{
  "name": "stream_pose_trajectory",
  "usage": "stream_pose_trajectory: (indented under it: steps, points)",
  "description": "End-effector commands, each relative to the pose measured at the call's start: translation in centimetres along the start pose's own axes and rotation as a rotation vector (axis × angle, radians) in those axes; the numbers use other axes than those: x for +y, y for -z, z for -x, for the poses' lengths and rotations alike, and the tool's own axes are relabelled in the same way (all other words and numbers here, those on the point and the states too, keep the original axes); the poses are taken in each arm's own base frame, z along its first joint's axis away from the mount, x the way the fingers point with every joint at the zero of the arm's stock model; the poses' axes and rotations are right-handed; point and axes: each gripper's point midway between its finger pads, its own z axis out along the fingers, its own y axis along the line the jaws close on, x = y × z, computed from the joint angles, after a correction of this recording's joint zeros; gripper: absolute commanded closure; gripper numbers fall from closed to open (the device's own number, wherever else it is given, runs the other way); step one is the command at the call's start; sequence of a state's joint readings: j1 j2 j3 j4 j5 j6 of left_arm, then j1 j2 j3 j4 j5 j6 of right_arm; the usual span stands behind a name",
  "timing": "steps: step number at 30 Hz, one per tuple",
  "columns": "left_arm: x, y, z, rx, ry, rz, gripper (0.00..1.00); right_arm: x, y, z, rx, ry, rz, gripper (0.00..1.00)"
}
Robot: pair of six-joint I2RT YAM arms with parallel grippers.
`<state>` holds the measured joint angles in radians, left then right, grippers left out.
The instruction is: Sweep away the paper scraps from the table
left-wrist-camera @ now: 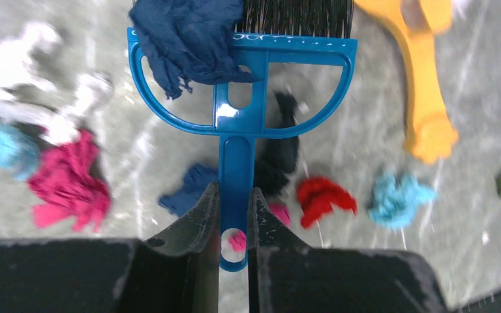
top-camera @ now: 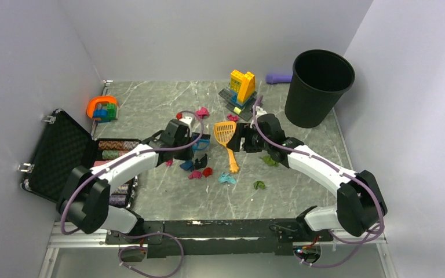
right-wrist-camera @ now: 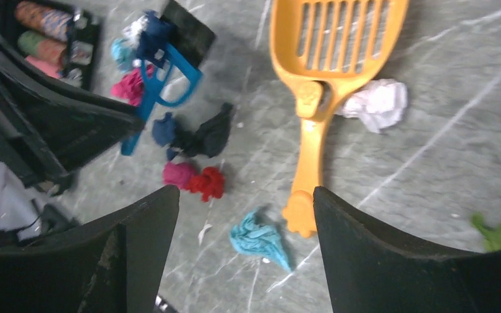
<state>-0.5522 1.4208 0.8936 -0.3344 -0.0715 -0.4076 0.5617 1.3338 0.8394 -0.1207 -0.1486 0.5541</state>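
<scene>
Paper scraps [left-wrist-camera: 326, 197] were strewn on the table [left-wrist-camera: 378, 98] beside the left jaws, clamped on the brush [left-wrist-camera: 235, 150]; the right jaws were spread empty above the scoop [right-wrist-camera: 310, 150]. Bristles were best kept flat, drawn scoopward

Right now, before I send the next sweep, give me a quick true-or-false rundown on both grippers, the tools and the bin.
1. The left gripper is shut on the handle of the blue brush. True.
2. The right gripper holds the orange scoop. False: it is open, and the scoop lies on the table.
3. The black bin is tipped over. False: it stands upright.
4. A dark blue scrap lies on the brush's head. True.
</scene>
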Motion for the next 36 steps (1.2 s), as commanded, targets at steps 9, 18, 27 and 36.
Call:
stream_pose_trajectory:
  steps: [9,18,27,36]
  points:
    - [-10.8,5.6,-1.1,-0.062,-0.125,-0.640,0.87,4.5,1.6,2.3,0.087,-0.067,0.261,0.10]
    - [-13.8,6.7,-1.4,-0.085,-0.233,-0.774,0.86,3.9,2.2,1.1,0.172,-0.079,0.251,0.13]
    - [-13.7,6.6,-1.4,-0.137,-0.363,-0.691,0.84,4.4,1.9,-1.6,0.306,-0.144,0.348,0.31]
    - [-13.3,6.4,-1.0,-0.190,-0.440,-0.588,0.84,4.6,2.0,-2.9,0.365,-0.161,0.383,0.42]
